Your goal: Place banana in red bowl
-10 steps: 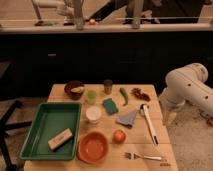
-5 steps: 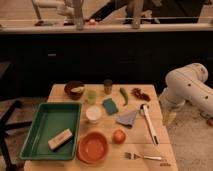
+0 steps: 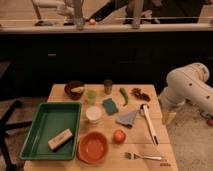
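nearest you, a fork (image 3: 145, 157) lay along the front right of the wooden table (image 3: 162, 142). the red bowl (image 3: 93, 147) sat at the front edge, right beside the green tray (image 3: 45, 122), and nothing showed inside it. a tan block (image 3: 60, 139) lay at an angle in the tray's near right corner. just right of the bowl you had a small round orange-red fruit (image 3: 119, 136).

in the middle row, a white cup (image 3: 93, 114) stood by the tray's far right corner. a grey folded cloth (image 3: 129, 118) lay to its right, just short of a long white-handled tool (image 3: 149, 122).

off the table's right edge, your gripper (image 3: 169, 118) hung low from the white arm (image 3: 187, 87). its fingers were spread and it held nothing, well apart from every item.

farther back you had a green sponge (image 3: 110, 105), a pale green cup (image 3: 91, 95) and a green chili pepper (image 3: 123, 95). the banana (image 3: 78, 90) rested inside the dark brown bowl (image 3: 72, 86) at the far left, well apart from the red bowl. a small jar (image 3: 108, 86) and a dark reddish clump (image 3: 140, 93) lined the far edge.
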`<state>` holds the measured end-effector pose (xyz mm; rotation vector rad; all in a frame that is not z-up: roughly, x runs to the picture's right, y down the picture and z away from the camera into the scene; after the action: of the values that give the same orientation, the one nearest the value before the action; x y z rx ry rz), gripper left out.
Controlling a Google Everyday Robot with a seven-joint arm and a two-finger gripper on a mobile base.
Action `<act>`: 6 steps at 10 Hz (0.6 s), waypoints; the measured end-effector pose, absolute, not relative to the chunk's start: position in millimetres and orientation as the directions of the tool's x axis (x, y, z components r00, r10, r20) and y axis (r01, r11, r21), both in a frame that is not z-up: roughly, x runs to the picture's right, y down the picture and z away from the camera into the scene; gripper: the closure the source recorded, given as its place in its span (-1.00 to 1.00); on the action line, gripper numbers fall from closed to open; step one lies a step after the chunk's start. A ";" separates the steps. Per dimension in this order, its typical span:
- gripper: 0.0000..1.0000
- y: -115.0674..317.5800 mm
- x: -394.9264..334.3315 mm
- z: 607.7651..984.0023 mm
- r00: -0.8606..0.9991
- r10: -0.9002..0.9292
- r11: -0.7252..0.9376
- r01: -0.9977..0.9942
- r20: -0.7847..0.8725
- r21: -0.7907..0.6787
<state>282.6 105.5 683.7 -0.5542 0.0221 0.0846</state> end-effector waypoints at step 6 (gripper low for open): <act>-0.60 69.5 230.0 697.2 0.995 0.092 0.866 -0.093 -0.026 -0.492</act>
<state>230.0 69.5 697.2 -0.5149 0.0018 0.0971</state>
